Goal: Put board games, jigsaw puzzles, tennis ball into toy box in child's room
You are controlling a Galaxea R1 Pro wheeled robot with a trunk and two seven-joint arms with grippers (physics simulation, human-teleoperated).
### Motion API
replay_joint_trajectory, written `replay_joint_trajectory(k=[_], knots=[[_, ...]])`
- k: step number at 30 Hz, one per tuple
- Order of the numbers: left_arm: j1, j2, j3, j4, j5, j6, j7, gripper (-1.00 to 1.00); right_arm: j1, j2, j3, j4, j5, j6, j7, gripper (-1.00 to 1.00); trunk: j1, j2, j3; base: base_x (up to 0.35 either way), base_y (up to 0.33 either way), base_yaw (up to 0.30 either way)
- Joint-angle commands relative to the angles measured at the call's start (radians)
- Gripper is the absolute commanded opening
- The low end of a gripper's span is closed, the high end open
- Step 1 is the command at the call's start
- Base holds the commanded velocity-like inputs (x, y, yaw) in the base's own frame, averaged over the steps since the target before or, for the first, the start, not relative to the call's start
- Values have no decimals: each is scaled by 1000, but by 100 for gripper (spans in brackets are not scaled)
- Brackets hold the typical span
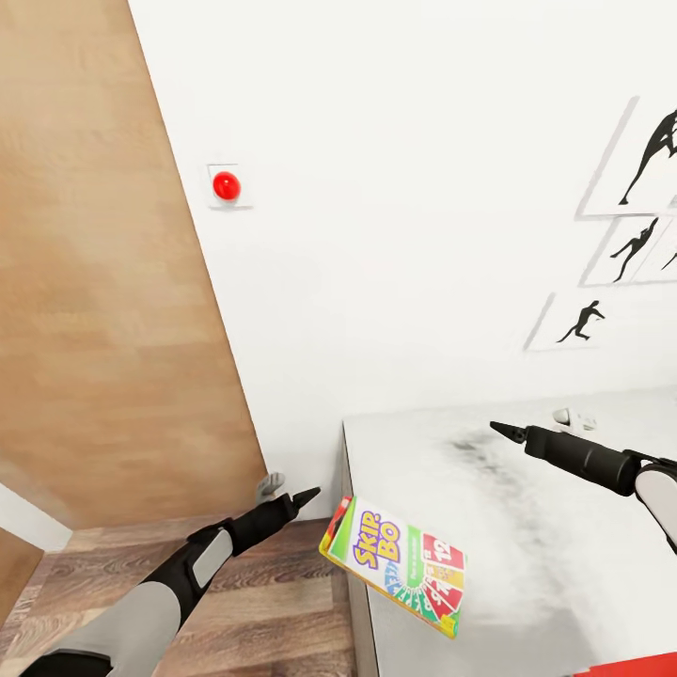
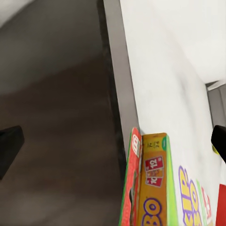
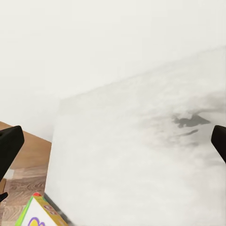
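SKIP-BO box hanging half off the table's corner

Both grippers look spread open and empty: left gripper just beside the box, right gripper over the table.

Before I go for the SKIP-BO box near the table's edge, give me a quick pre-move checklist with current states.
1. SKIP-BO box in sight: ok, tilted, overhanging the table edge.
2. Box resting stably: not ok, a corner hangs past the edge over the floor.
3. Left gripper free: ok, holds nothing and sits apart from the box.
4. Right gripper free: ok, holds nothing, above the table.
5. Jaw opening on each: cannot tell from the head view; wrist views suggest spread fingers.
6. Toy box in sight: not ok.
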Motion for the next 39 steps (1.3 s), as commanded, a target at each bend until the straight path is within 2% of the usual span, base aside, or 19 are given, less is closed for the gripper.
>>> replay_joint_trajectory(k=[1,39], knots=[[-1,0,-4,0,11,10,-1,100,-1,0,-1,0,4,5,6,100,1,-2,-2,0,0,-18],[24,-1,5,18,28,18,-12,100,-1,6,4,1,4,5,5,100,1,-2,-2,0,0,-3]])
